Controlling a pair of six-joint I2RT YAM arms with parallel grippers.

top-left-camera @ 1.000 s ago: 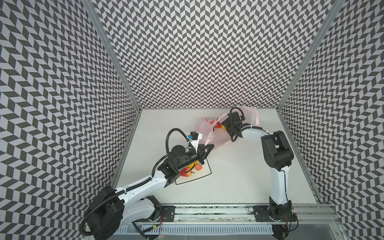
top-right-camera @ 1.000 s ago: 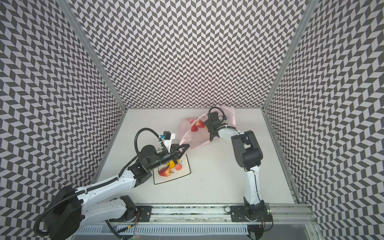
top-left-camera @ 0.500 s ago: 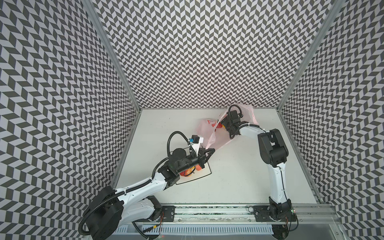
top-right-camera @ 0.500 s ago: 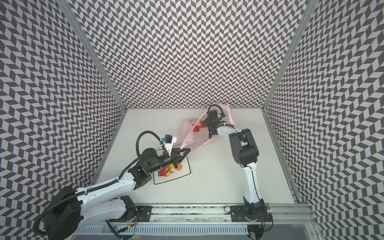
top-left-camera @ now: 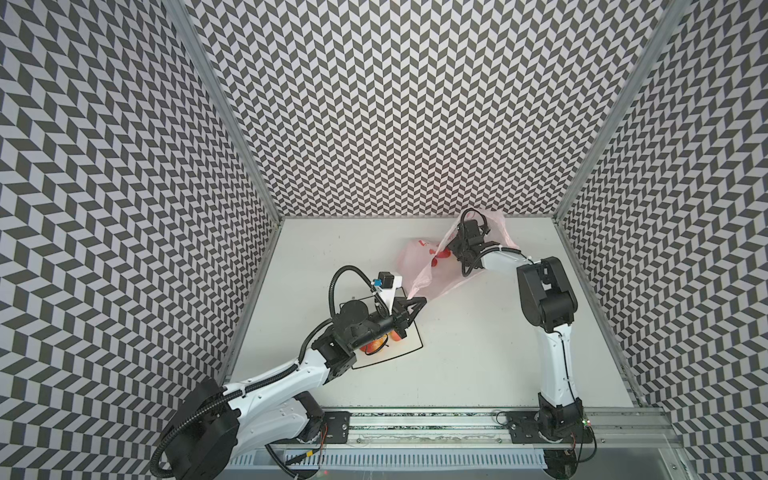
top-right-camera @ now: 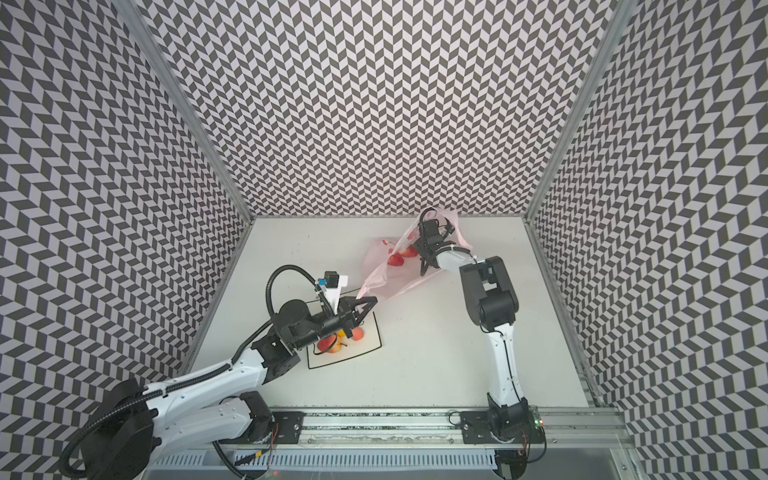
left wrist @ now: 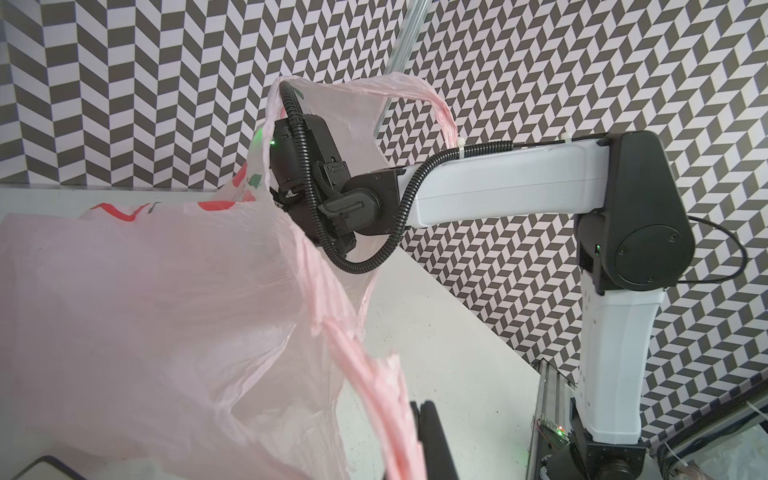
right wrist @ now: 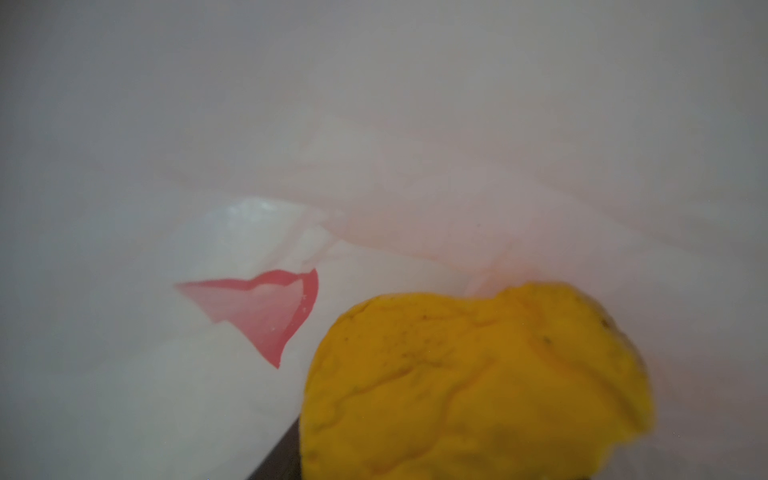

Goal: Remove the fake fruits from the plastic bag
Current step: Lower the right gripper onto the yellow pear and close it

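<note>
The pale pink plastic bag (top-left-camera: 419,270) (top-right-camera: 380,280) lies at the back of the table, stretched between both arms. My left gripper (top-left-camera: 417,300) (top-right-camera: 371,300) (left wrist: 422,440) is shut on a twisted handle loop (left wrist: 374,386) of the bag, above the plate. My right gripper (top-left-camera: 457,251) (top-right-camera: 422,249) is inside the bag's mouth, the film draped over its wrist (left wrist: 307,166). In the right wrist view a yellow pear (right wrist: 478,382) fills the space at the jaws, and one dark finger (right wrist: 284,455) lies against its side. How the jaws stand is hidden. Red shapes (top-right-camera: 395,259) show through the film.
A square white plate with a black rim (top-left-camera: 415,349) (top-right-camera: 376,345) sits under my left wrist, holding a red-yellow apple (top-right-camera: 328,344) and other small fruits (top-right-camera: 357,332). Patterned walls enclose the table on three sides. A metal rail (top-left-camera: 415,419) runs along the front.
My right gripper has pushed deeper into the bag, and the bag's mouth has gathered up around its wrist. The left gripper keeps its hold on the handle, almost in the same place.
</note>
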